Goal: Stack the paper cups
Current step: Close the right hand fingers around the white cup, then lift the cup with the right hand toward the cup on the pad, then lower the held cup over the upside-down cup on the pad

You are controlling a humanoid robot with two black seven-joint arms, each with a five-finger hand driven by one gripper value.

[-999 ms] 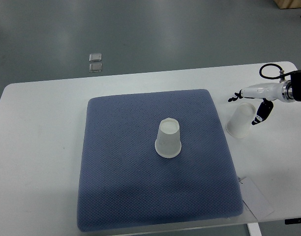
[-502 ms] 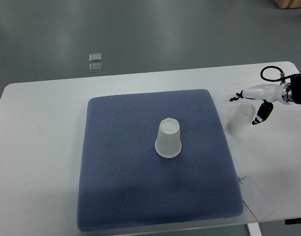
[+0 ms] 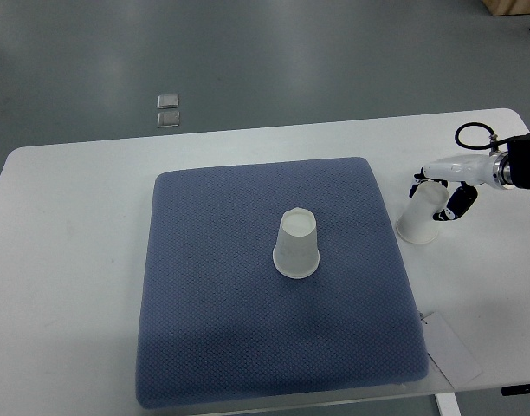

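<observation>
Right hand point(image 3: 440, 186) comes in from the right edge, white with black fingertips. Its fingers wrap the upper end of a paper cup point(image 3: 422, 217) on both sides, grasping it. This cup is upside down, tilted, with its rim end lower left on the bare white counter point(image 3: 74, 260), just off the right edge of the blue mat point(image 3: 213, 347).

Second paper cup point(image 3: 297, 244) stands inverted near the mat's middle, well apart from the held one. Both cups are mouth-down, so any contents are hidden.

A flat white card point(image 3: 451, 347) lies at the mat's lower right corner. Two small clear squares point(image 3: 168, 109) sit on the grey floor beyond the counter.
</observation>
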